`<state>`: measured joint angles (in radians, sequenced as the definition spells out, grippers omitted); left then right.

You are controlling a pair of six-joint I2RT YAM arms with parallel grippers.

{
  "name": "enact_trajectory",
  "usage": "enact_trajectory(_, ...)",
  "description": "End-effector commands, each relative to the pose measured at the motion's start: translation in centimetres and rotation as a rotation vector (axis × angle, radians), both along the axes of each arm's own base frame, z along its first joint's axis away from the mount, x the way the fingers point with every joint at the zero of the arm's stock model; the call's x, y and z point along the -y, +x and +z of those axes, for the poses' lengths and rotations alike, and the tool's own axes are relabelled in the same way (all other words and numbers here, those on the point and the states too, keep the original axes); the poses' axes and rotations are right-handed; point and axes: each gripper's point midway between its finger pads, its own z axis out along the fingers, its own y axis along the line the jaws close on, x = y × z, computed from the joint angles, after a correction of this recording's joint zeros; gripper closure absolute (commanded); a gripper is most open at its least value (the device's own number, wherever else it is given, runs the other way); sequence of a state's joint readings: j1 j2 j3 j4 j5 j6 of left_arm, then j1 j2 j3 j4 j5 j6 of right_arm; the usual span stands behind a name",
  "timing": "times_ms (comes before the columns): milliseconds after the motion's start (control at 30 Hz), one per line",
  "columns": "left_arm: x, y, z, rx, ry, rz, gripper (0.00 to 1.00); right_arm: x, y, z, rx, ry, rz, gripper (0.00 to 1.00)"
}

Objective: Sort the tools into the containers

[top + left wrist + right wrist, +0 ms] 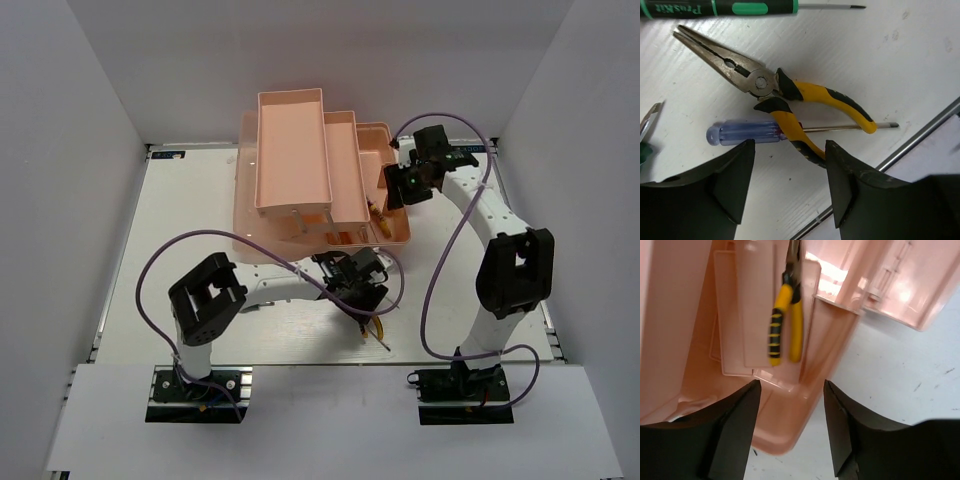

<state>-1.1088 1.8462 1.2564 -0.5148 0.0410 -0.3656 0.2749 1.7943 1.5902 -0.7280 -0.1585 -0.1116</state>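
Now, left gripper point(789, 150) gapes wide, holding nothing, above the long-nose pliers point(760, 82) and blue-handled screwdriver point(745, 134) mid-frame on the table point(900, 60); right gripper point(791, 390) spread too, empty; second pliers point(785, 320) lie upper centre, inside the pink toolbox point(785, 425).

- This is looking like a robotics lab, a closed test cell rather than a home or a shop; plain white panels point(70, 150) are walling the scene in on the left, right and far sides
- Two jointed robot arms, the left arm point(205, 300) and the right arm point(515, 265), are standing bolted on black base plates point(195, 385) at the near edge; purple cables point(428, 300) are looping loose from them
- A white table point(190, 210) is carrying a few props; a pink toolbox point(290, 150) is sitting at the far middle, and pliers point(760, 82) are lying on the scuffed white surface
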Motion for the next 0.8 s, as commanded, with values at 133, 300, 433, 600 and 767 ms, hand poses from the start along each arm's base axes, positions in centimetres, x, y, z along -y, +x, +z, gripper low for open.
enact_trajectory(133, 1.6, -0.2, -1.2, -0.008, 0.016, 0.002, 0.37, 1.3, -1.2, 4.1, 0.110, 0.043, -0.035, 0.40)
enact_trajectory(300, 2.0, 0.1, -2.1, 0.001, 0.064, -0.002, 0.46, 2.1, -3.0, 3.3, 0.087, 0.050, -0.064, 0.40)
enact_trajectory(433, 1.1, 0.1, -2.8, -0.002, 0.111, 0.005, 0.68, 2.7, -3.9, 2.7, 0.067, 0.058, -0.073, 0.40)
enact_trajectory(600, -0.2, 0.1, -2.2, 0.012, 0.138, 0.039, 0.65, 2.9, -4.4, 2.4, 0.053, 0.063, -0.069, 0.39)
enact_trajectory(767, -1.6, 0.5, -0.9, 0.047, 0.150, 0.104, 0.26, 2.9, -5.1, 2.2, 0.031, 0.084, -0.060, 0.35)
